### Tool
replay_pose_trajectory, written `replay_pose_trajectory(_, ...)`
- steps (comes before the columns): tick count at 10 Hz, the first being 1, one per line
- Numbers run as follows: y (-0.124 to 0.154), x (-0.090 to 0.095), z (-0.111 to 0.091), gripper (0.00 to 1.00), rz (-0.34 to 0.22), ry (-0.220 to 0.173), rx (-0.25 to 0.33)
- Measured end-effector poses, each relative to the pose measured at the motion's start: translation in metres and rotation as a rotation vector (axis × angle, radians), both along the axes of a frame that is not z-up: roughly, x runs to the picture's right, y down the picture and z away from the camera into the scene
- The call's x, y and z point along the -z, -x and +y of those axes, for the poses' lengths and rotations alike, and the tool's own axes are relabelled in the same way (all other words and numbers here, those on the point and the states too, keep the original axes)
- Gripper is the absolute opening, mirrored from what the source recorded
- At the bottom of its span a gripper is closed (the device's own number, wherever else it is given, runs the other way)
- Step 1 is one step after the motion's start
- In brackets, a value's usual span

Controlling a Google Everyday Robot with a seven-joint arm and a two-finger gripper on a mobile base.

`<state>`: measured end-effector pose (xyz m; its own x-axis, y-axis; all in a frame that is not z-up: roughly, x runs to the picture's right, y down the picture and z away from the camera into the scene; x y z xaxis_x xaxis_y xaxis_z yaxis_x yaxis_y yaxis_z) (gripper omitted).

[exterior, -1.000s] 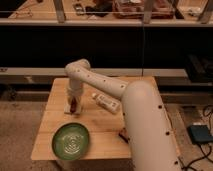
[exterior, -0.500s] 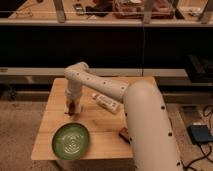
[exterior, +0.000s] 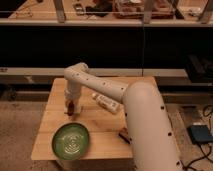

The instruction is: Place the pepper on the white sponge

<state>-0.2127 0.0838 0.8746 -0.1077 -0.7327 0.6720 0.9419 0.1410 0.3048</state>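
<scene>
Pepper (exterior: 71,106) seen as a small dark red shape right at the gripper (exterior: 72,107), low over the left half of the wooden table (exterior: 52,127); whether held or merely touched could not be told. Reached out from the large white body (exterior: 147,130) at lower right, bent at an elbow (exterior: 76,75) above the table's far left, then dropped straight down to the wrist. Stood just beyond the round green plate (exterior: 71,142), which sat at the near left edge. Lay apart to the right of the gripper: a white tube-shaped bottle (exterior: 106,102), slanted across the table's middle. Showed nowhere clearly: the white sponge. Rested by the body at the near edge: a small dark reddish item (exterior: 123,135), too small to identify.
</scene>
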Motion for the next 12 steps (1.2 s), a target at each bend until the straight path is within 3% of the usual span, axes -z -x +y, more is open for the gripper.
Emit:
replay_pose_trajectory(2,0.002,-0.002,-0.003,0.57,-0.003,-0.005,-0.011)
replay_pose_trajectory(5,0.003,-0.004,-0.007,0.6,-0.011,-0.031,-0.013)
replay_pose_trajectory(7,0.0,-0.006,-0.01,0.76,-0.01,-0.053,-0.01)
replay_pose_trajectory(8,-0.002,-0.006,-0.012,0.79,-0.008,-0.062,-0.01)
replay_pose_trajectory(12,-0.009,-0.006,-0.019,0.79,-0.004,-0.078,-0.02)
